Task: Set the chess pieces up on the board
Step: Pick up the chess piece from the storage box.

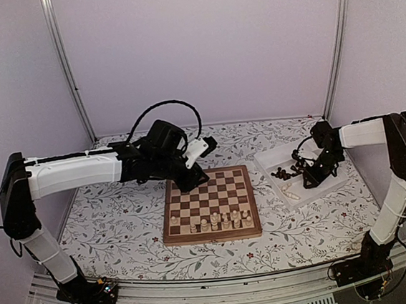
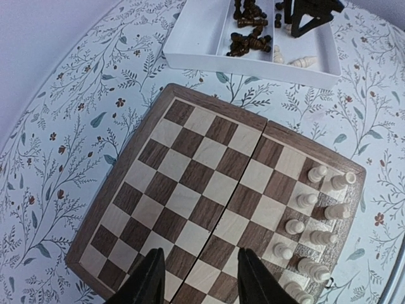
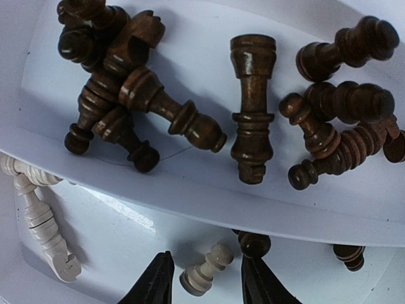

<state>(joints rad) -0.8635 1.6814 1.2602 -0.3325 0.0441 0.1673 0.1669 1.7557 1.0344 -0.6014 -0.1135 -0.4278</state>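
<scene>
The small cream wooden pawn [image 3: 204,272], lying in the white plastic tray [image 3: 114,221], is straddled by the right gripper [image 3: 205,256], jaws parted; it could be squeezed aside.

The left arm [image 1: 68,176] and right arm [image 1: 365,133] have white shells and black joints; a black cable [image 1: 172,102] arcs by the black left gripper [image 2: 199,272].

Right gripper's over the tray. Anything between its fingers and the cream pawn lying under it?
Nothing visible. The cream pawn lies on its side in the gap of the open right gripper. One dark piece sits close by the pawn's head, next to one finger, and could get nudged.
</scene>
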